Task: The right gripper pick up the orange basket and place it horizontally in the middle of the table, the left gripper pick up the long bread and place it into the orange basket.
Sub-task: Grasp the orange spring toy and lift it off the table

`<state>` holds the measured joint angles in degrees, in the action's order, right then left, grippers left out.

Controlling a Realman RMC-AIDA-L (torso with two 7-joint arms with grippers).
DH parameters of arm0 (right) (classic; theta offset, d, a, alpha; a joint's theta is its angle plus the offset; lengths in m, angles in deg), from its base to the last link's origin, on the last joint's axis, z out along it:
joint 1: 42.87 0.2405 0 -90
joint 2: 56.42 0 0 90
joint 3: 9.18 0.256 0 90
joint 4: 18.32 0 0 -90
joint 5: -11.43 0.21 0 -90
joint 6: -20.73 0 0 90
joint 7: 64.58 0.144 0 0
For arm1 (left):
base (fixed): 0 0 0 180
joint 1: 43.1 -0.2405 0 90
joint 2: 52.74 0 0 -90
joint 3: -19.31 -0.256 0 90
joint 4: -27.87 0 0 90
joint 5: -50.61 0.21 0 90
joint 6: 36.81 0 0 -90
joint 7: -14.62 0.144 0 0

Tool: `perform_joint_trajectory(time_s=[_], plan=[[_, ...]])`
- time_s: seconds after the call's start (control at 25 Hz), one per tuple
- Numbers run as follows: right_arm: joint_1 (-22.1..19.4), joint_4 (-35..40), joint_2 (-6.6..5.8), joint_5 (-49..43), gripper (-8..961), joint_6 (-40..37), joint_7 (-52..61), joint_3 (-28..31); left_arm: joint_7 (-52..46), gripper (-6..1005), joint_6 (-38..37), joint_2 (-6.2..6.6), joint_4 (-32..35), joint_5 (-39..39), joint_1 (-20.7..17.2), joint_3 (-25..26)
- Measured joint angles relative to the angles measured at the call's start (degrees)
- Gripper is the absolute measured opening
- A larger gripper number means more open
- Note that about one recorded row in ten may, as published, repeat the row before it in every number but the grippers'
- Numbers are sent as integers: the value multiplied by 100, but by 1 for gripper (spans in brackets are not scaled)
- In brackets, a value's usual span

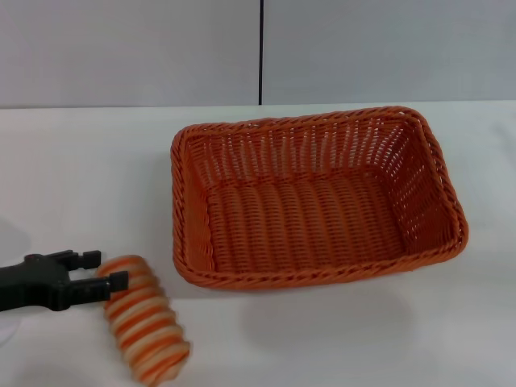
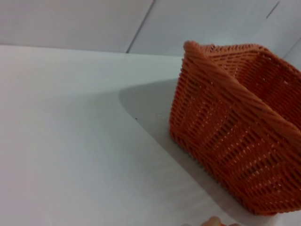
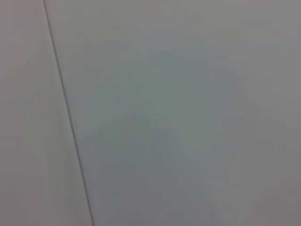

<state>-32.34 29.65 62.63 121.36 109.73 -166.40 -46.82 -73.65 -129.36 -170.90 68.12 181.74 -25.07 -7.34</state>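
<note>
The orange basket lies lengthwise across the middle of the white table, upright and empty. Its woven side fills the right of the left wrist view. The long bread, striped orange and cream, rests on the table to the front left of the basket. A sliver of the bread shows in the left wrist view. My left gripper reaches in from the left, open, with its two short fingertips at the bread's far end. The right gripper is out of view.
A light grey wall with a dark vertical seam rises behind the table. The right wrist view holds only the grey wall panel and a seam.
</note>
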Motion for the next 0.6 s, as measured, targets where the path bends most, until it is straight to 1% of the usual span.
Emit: perform_joint_trajectory(time_s=[0.08,0.28,0.56,0.6], plan=[[-3,-23,-1,0,513,18,-14,-7,92,824,83,-3,-135,-2,47,-46],[-39,-32,-4,1,513,32,-17,19,116,824,118,16,-214,-2,101,-156],[-60,-41,-5,2,513,40,-19,25,423,824,27,16,-174,-25,12,-171],[-61,-42,-5,2,513,39,-19,28,485,754,26,12,-171,-36,-9,-163]])
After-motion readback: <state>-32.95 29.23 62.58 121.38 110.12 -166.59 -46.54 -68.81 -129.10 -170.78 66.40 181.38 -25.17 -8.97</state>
